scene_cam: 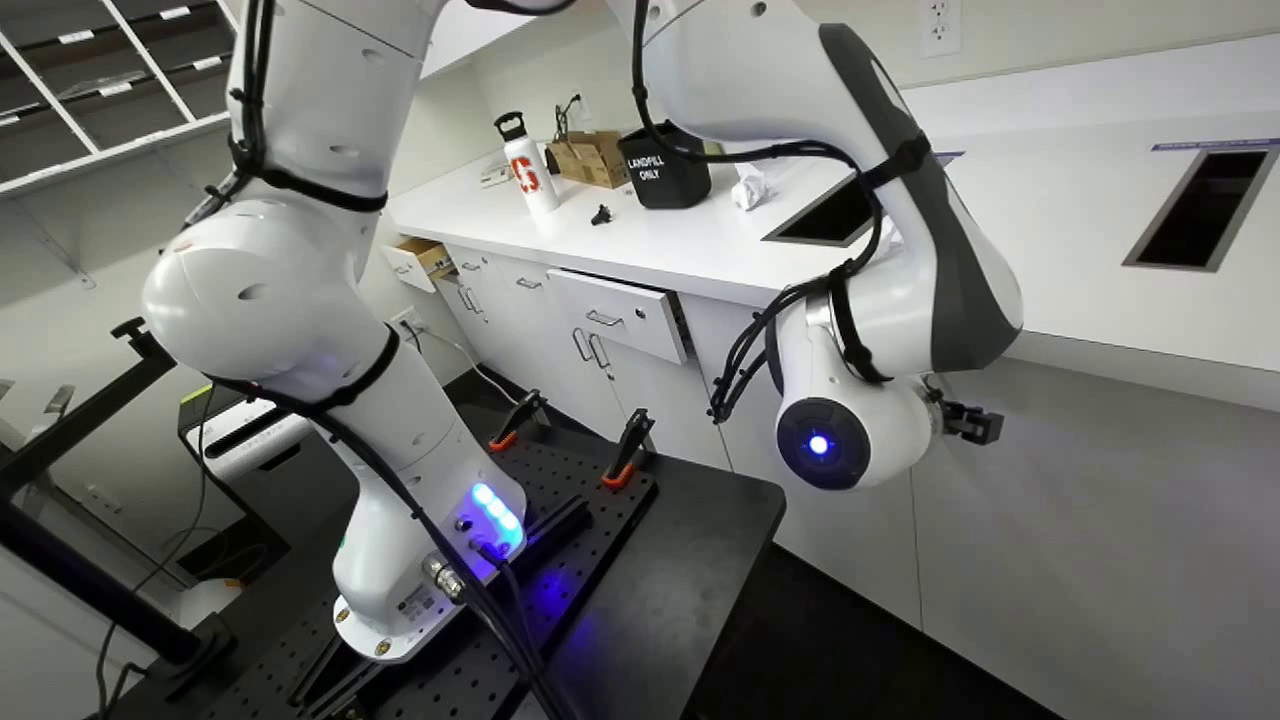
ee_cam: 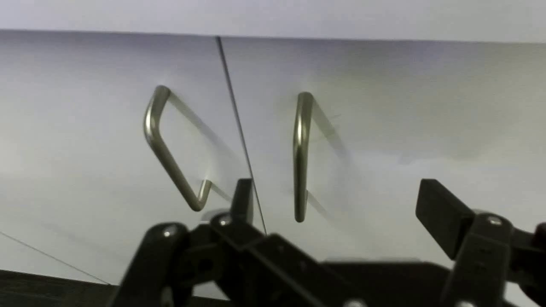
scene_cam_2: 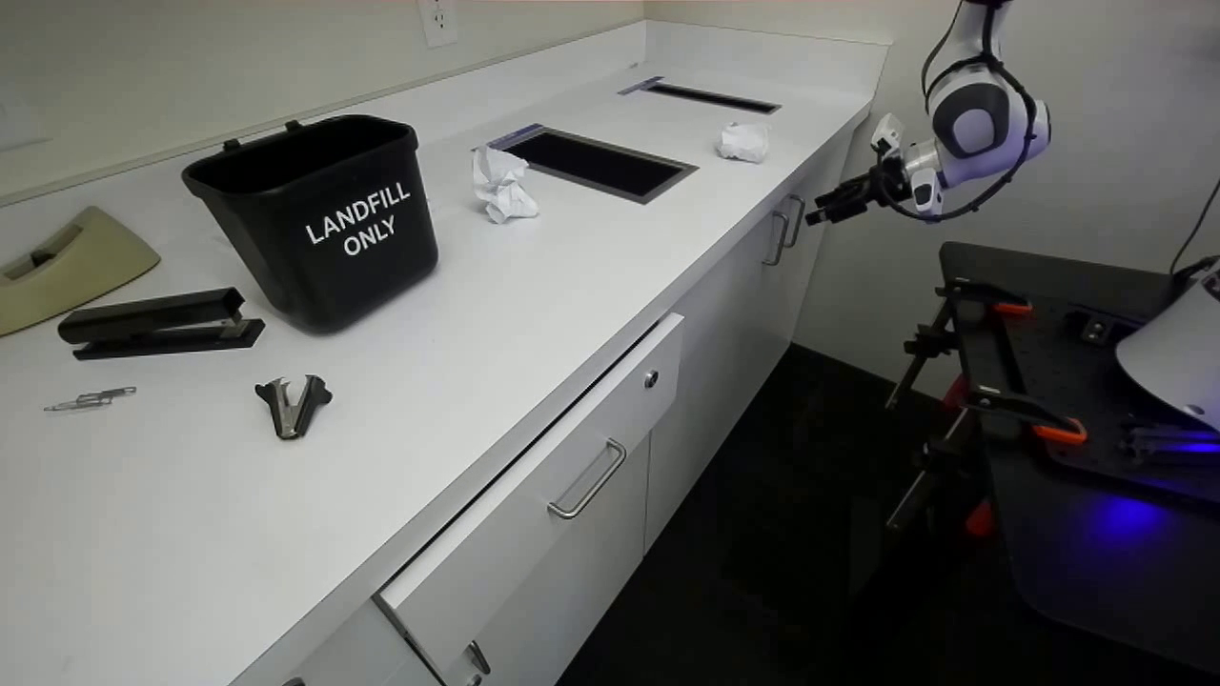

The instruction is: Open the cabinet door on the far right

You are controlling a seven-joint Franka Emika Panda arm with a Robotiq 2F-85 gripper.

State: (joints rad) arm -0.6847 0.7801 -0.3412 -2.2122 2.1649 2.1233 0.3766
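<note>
Closed door (ee_cam: pixel 409 111), pincer (ee_cam: pixel 335 194) spread wide in front

The door is below the far end of the white desk (scene_cam_2: pixel 429 381), flush in the wrist view with its neighbour (ee_cam: pixel 85 128), a narrow seam (ee_cam: pixel 235 111) between them. Its silver handle (ee_cam: pixel 300 157) stands vertical near the top; the neighbour's handle (ee_cam: pixel 172 168) is alike.

The fingers (ee_cam: pixel 441 217) are wide apart. In the wrist view the lower end of the door's handle shows between their tips, nearer the tip on that view's left; how close the pincer is to it is hard to tell. In an exterior view the arm (scene_cam_2: pixel 991 124) holds the pincer near both handles.

On the desk a black bin (scene_cam_2: pixel 334 238) reading LANDFILL ONLY stands near a stapler (scene_cam_2: pixel 152 317), tape dispenser (scene_cam_2: pixel 86 267) and staple remover (scene_cam_2: pixel 293 419). One paper wad (scene_cam_2: pixel 503 186) lies just beside a dark slot (scene_cam_2: pixel 605 162); a second wad (scene_cam_2: pixel 743 141) is near the farther slot (scene_cam_2: pixel 710 97). In an exterior view a bottle (scene_cam: pixel 535 180) and carton (scene_cam: pixel 590 160) also stand on it. Below, a drawer (scene_cam_2: pixel 515 543) is partly pulled out.
</note>
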